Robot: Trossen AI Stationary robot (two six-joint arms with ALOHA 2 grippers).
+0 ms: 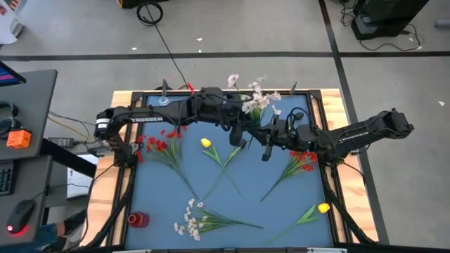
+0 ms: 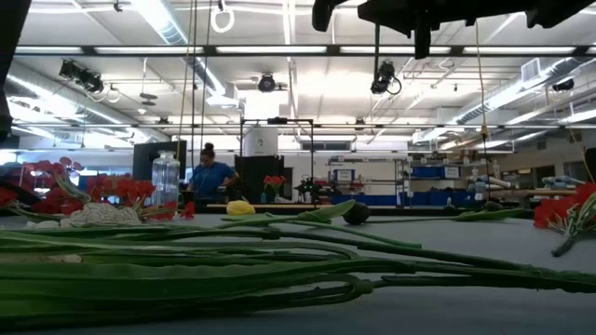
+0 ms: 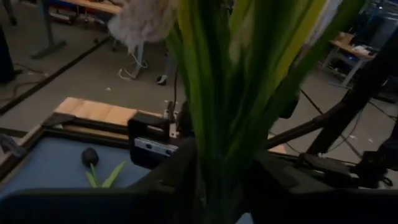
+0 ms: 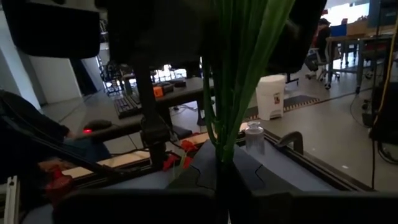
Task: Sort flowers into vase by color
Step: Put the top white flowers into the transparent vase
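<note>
A sprig of white flowers [image 1: 254,98] is held up over the far middle of the table between both grippers. My left gripper [image 1: 241,133] comes from the left and is closing on its green stems [image 3: 217,124]. My right gripper [image 1: 267,140] comes from the right, shut on the same stems [image 4: 233,93]. Red flowers [image 1: 160,145], a yellow tulip [image 1: 206,143], more red flowers [image 1: 302,160], a second yellow tulip [image 1: 323,207] and a second white sprig [image 1: 191,221] lie flat on the blue mat. A dark bud [image 3: 90,155] lies near the far edge. My left gripper is closing its two fingers on the bundle of green stems [image 3: 214,168], coming level from the table's left, across the stems. The stems stand upright through the hold, white blossoms [image 3: 143,22] above. The sprig is clear of the mat. My right gripper pinches the same stems lower down [image 4: 224,152] between its two fingers, level from the table's right and across them. The stems rise upright from the fingers. The gripper itself hides the stem ends below.
A small red vessel [image 1: 138,219] stands at the mat's near left corner. A clear glass vessel [image 2: 165,179] shows at the left in the low view. A raised black frame [image 1: 323,105] on a wooden board edges the mat. A desk with keyboard and mouse [image 1: 21,211] stands at the left.
</note>
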